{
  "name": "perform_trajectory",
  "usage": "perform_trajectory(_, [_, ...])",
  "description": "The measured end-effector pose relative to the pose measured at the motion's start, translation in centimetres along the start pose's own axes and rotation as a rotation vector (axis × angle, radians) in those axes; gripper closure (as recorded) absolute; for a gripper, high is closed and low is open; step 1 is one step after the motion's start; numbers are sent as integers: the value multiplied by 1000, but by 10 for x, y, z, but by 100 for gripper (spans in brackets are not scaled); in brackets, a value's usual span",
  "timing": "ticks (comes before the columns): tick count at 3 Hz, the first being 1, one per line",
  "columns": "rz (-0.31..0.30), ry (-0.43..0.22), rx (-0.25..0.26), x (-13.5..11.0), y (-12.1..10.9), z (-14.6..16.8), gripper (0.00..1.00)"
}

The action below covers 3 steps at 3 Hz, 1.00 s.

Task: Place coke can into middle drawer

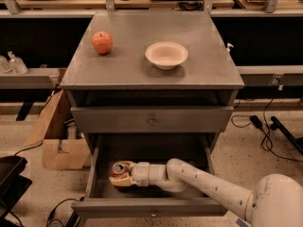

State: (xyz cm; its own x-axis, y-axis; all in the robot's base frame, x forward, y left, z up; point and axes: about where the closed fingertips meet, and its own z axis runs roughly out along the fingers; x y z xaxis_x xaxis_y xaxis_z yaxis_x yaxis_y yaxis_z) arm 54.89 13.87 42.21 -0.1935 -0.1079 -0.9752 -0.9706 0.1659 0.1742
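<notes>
The coke can, red with a silver top, stands upright inside the open middle drawer, at its left front. My gripper reaches into the drawer from the right and is shut on the can, its pale fingers wrapped around the can's lower body. The white arm runs from the lower right corner into the drawer. The can sits low, at or near the drawer floor.
A closed knobbed drawer front is just above the open drawer. On the cabinet top stand a red-orange apple and a cream bowl. A cardboard box is on the floor at left; cables lie at right.
</notes>
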Motion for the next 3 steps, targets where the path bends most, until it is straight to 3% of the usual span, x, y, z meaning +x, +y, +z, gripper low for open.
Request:
perform_trajectory(2, [-3,1,-6,-3,2,2,52])
perform_trajectory(3, [-2,0,-11,-4,4,4,21])
